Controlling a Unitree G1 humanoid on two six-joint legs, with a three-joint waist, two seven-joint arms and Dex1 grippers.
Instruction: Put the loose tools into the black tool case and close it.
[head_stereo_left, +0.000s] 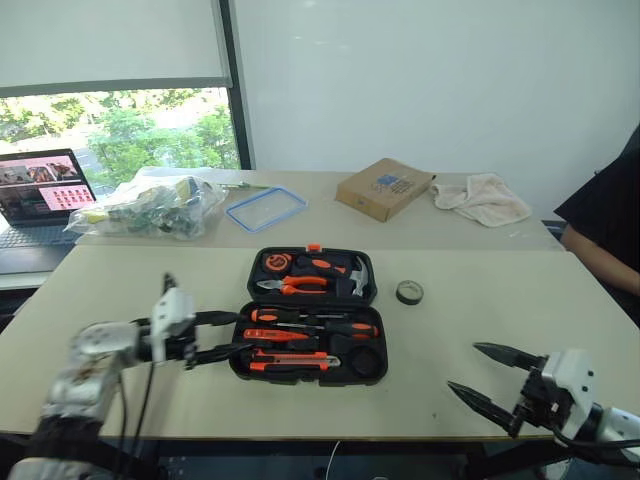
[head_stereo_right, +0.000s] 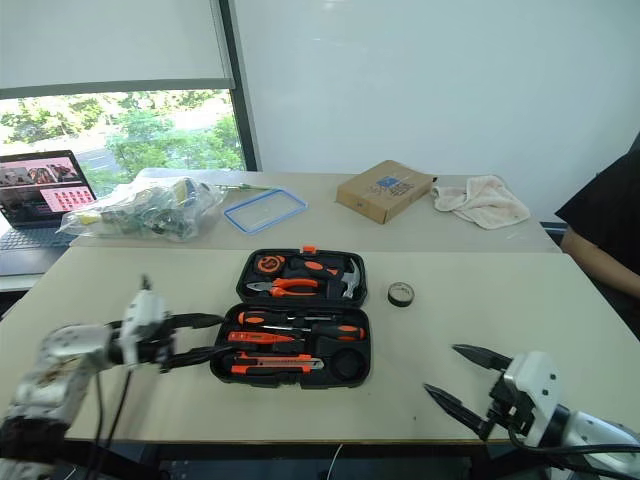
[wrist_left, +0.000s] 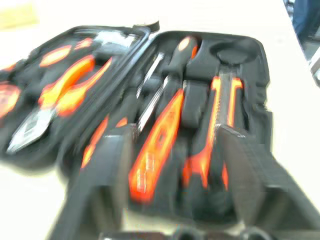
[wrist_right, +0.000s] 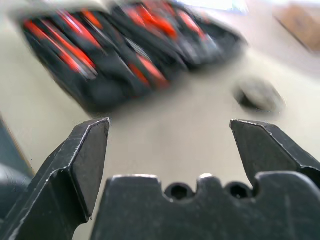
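On the pale table the flat black plastic tool case (head_stereo_left: 312, 318) lies open with screwdrivers and knife slotted, yet the small dark tape roll (head_stereo_left: 409, 292) sits just right of it, so shutting now would strand it; the left gripper (head_stereo_left: 222, 336) and right gripper (head_stereo_left: 489, 378) both gape empty.

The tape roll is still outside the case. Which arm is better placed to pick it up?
Probably the right: the tape roll lies right of the case, on the right gripper's side.

Left pincer (head_stereo_left: 232, 335) and right pincer (head_stereo_left: 481, 374) both gape, empty.
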